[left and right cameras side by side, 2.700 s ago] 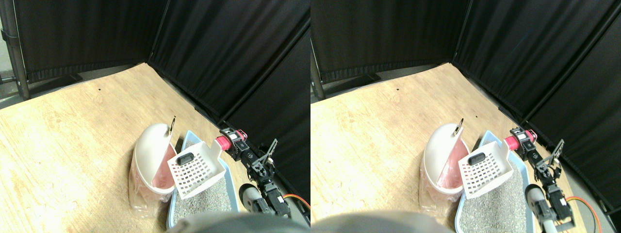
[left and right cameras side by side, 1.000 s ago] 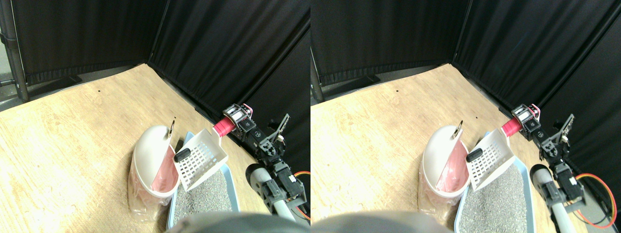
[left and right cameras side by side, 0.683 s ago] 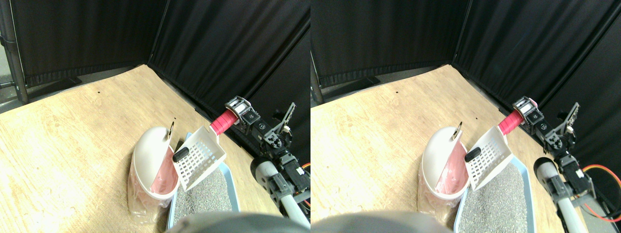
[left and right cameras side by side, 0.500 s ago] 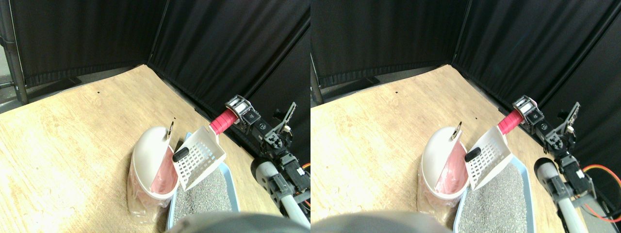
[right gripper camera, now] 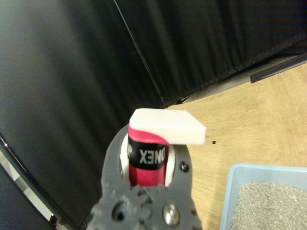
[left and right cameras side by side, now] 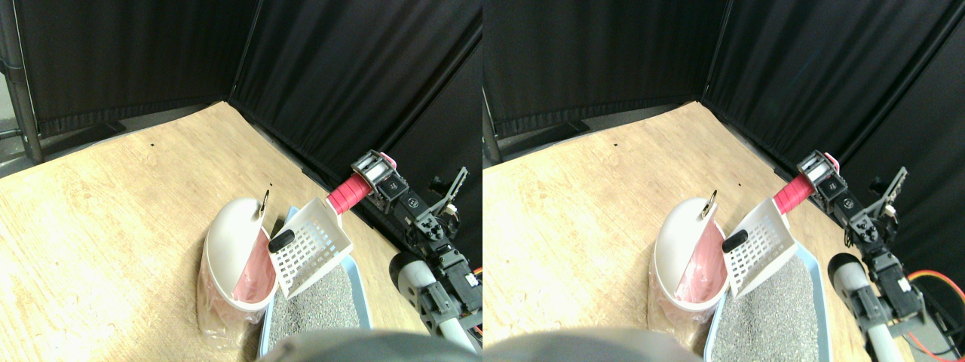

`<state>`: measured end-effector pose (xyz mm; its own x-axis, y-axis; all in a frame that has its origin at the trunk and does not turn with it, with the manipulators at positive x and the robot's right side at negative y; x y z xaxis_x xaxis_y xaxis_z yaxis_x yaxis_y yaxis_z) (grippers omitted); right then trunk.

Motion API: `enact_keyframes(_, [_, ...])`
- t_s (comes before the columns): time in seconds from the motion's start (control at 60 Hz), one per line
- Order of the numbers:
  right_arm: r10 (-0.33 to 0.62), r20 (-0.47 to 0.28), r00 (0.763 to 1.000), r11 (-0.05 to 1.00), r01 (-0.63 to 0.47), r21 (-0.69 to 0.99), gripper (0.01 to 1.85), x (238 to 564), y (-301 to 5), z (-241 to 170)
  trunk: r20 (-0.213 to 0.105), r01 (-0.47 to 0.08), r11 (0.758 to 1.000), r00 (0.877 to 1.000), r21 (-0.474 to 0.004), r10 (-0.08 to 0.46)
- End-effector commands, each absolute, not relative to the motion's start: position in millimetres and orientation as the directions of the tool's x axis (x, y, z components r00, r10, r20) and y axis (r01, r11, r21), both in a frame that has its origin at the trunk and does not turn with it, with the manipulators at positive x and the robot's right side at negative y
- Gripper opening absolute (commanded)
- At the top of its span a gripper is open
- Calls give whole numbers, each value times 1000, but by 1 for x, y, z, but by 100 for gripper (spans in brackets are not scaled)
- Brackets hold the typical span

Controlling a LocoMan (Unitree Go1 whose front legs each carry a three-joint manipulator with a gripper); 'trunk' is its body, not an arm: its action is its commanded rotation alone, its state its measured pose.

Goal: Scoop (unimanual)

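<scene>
A white slotted scoop (left and right cameras side by side: pixel 313 245) is tilted steeply, its low edge resting against the rim of a white bin (left and right cameras side by side: pixel 226 241) lined with a pink bag. A small black lump (left and right cameras side by side: pixel 281 240) lies at the scoop's low edge, right at the bin's opening. My right gripper (left and right cameras side by side: pixel 371 172) is shut on the scoop's red wrapped handle (left and right cameras side by side: pixel 347 194), raised above the tray's far corner. In the wrist view the red handle (right gripper camera: pixel 146 155) sits between the grey jaws, with its white end (right gripper camera: pixel 165 127) sticking out past them.
A light blue tray (left and right cameras side by side: pixel 360 277) of grey litter (left and right cameras side by side: pixel 317 309) lies under the scoop, beside the bin. Black curtains (left and right cameras side by side: pixel 339 75) close in behind and to the right. The wooden tabletop (left and right cameras side by side: pixel 113 196) stretches to the left.
The scoop has gone from a gentler tilt against the bin to a steeper one, and the black lump is still at its low edge. Little has moved in the last half second.
</scene>
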<state>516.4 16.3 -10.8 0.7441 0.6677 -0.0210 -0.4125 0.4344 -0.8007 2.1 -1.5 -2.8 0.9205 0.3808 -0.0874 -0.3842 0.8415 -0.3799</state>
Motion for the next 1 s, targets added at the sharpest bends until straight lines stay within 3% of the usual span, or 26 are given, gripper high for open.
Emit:
enact_keyframes(0.017, [724, 18, 689, 410, -409, -816, 6, 517, 19, -9, -74, -414, 666, 876, -621, 476])
enact_keyframes(0.15, [726, 8, 688, 385, -396, -834, 6, 519, 19, 1, -72, -413, 666, 876, -621, 477])
enact_keyframes(0.2, [713, 10, 701, 388, -383, -838, 6, 518, 20, 5, -71, -414, 666, 876, -621, 477])
enact_keyframes(0.283, [728, 13, 686, 368, -374, -851, 6, 519, 22, 10, -71, -414, 666, 876, -621, 477])
enact_keyframes(0.333, [715, 13, 699, 372, -365, -854, 6, 519, 24, 13, -71, -414, 666, 876, -621, 477])
enact_keyframes(0.35, [699, 16, 715, 378, -350, -857, 6, 517, 25, 15, -71, -414, 666, 876, -621, 477])
enact_keyframes(0.45, [686, 6, 728, 381, -352, -855, 6, 517, 27, 18, -65, -411, 665, 875, -624, 479])
enact_keyframes(0.6, [695, 7, 719, 393, -372, -841, 6, 520, 28, 15, -65, -410, 664, 875, -625, 479])
enact_keyframes(0.867, [680, 42, 732, 482, -404, -777, 9, 525, 17, 1, -57, -398, 693, 886, -601, 460])
enact_keyframes(0.967, [649, 84, 756, 551, -390, -738, 9, 534, 2, -1, -45, -385, 713, 894, -586, 446])
enact_keyframes(1.0, [615, 98, 782, 582, -367, -726, 6, 536, -5, -1, -43, -381, 720, 897, -580, 440])
